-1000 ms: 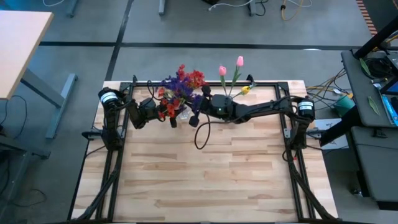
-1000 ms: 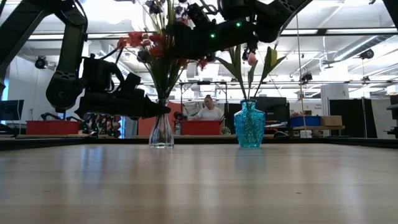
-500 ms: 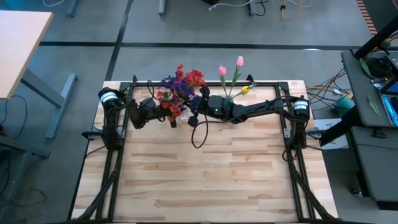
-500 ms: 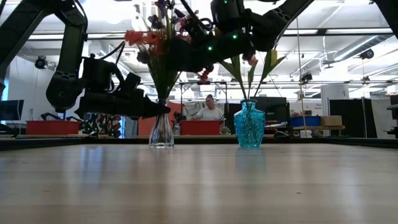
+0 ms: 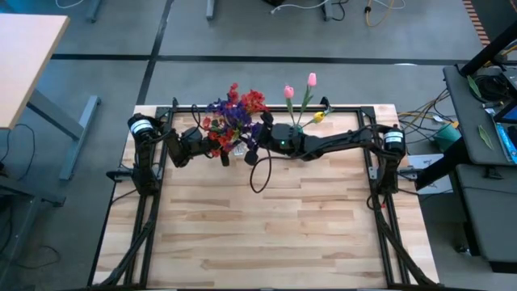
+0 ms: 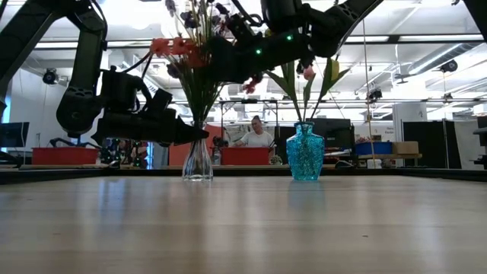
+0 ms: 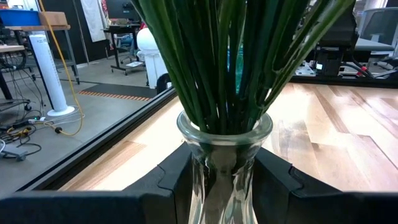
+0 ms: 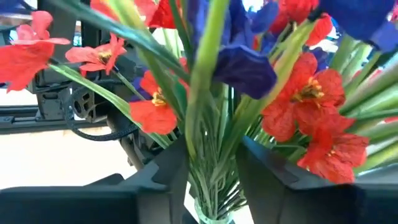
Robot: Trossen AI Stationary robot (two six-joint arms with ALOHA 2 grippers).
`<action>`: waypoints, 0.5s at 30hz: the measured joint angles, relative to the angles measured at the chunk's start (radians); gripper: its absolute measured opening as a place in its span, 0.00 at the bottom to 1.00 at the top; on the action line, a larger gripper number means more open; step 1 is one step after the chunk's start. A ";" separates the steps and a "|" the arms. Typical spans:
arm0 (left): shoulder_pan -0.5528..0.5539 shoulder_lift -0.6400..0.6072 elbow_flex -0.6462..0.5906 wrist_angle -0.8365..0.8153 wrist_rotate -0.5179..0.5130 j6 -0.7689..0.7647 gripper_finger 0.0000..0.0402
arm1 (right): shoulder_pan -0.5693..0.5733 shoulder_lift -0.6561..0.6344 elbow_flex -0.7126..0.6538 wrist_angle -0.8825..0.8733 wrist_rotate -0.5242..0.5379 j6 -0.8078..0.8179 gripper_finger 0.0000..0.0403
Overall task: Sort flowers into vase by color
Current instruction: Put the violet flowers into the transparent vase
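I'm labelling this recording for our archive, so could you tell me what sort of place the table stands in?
Most likely a robotics lab or workshop. Beyond the wooden table, the low view shows a large open hall with ceiling strip lights, a person seated at a workstation, and red bins; loose cables lie on the grey floor.

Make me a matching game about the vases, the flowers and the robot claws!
Things:
1. clear glass vase
2. blue vase
3. left claw
4. right claw

Places:
A. up among the red and purple flowers
B. holds the pink tulips
C. around the clear vase's neck
D. holds the red and purple bunch

Pairs: 1-D, 2-B, 3-C, 4-A
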 joint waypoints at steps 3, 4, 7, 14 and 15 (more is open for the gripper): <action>0.000 0.000 0.000 0.000 0.000 0.000 0.27 | 0.000 -0.009 0.000 -0.027 0.000 0.011 0.36; 0.000 0.000 0.000 0.000 0.000 0.000 0.27 | 0.000 -0.015 0.000 -0.039 0.000 0.017 0.37; 0.000 0.000 0.000 0.000 0.000 0.000 0.27 | 0.000 -0.035 0.000 -0.088 0.000 0.030 0.41; 0.000 0.000 -0.001 0.000 0.000 0.000 0.27 | 0.011 -0.045 0.002 -0.114 -0.001 0.047 0.40; 0.000 0.000 -0.001 0.000 0.000 0.000 0.27 | 0.012 -0.045 0.006 -0.112 -0.002 0.047 0.39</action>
